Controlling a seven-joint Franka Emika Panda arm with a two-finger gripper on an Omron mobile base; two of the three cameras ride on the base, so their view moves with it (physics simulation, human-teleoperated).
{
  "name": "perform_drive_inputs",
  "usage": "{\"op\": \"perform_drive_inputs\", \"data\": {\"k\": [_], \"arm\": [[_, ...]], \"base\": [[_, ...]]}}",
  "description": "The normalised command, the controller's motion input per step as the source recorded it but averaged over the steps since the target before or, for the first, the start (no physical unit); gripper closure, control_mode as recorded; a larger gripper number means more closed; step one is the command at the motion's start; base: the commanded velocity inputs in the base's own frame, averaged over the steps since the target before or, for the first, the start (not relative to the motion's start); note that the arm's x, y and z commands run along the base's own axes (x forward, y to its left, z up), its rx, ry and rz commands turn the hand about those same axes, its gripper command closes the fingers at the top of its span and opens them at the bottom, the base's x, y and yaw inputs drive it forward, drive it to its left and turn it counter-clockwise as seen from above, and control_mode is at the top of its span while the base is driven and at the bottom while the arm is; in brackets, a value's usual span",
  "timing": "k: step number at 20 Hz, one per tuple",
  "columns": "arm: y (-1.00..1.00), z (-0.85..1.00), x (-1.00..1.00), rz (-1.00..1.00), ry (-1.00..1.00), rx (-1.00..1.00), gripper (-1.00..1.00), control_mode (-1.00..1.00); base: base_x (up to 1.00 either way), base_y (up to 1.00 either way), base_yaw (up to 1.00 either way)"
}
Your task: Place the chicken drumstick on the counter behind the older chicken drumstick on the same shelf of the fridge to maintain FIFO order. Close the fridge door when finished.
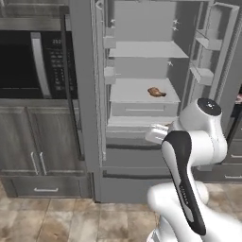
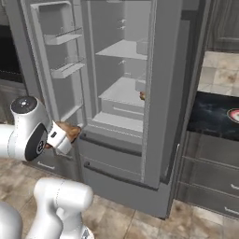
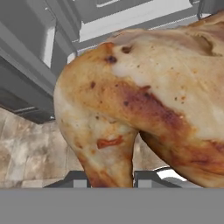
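Observation:
The fridge (image 1: 142, 156) stands with both upper doors swung open, one with door bins (image 1: 212, 52) and one seen edge-on (image 2: 161, 93). The older chicken drumstick (image 1: 156, 92) lies on the lower shelf toward its right side; a sliver of it (image 2: 142, 95) peeks past the door edge. My gripper (image 3: 111, 179) is shut on the other chicken drumstick (image 3: 148, 100), a golden-brown lump held low in front of the fridge, below that shelf (image 2: 71, 131). The hand (image 1: 157, 133) sits just before the drawer fronts. The black counter (image 2: 212, 116) lies to the right.
A microwave (image 1: 33, 61) and grey cabinets (image 1: 38, 142) stand left of the fridge. A red-and-white dish (image 2: 234, 114) sits on the counter. The open doors flank the arm on both sides. Tiled floor (image 1: 56, 222) lies below.

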Motion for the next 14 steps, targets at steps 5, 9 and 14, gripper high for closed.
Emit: {"op": "perform_drive_inputs", "data": {"k": [5, 9, 14], "arm": [[0.0, 0.0, 0.0, 0.0, 0.0, 0.0, 1.0, 1.0], [0.0, 0.0, 0.0, 0.0, 0.0, 0.0, 1.0, 1.0], [0.0, 0.0, 0.0, 0.0, 0.0, 0.0, 1.0, 1.0]], "base": [[0.74, 0.05, -0.26], [0.67, 0.06, -0.26], [0.73, 0.41, -0.18]]}}
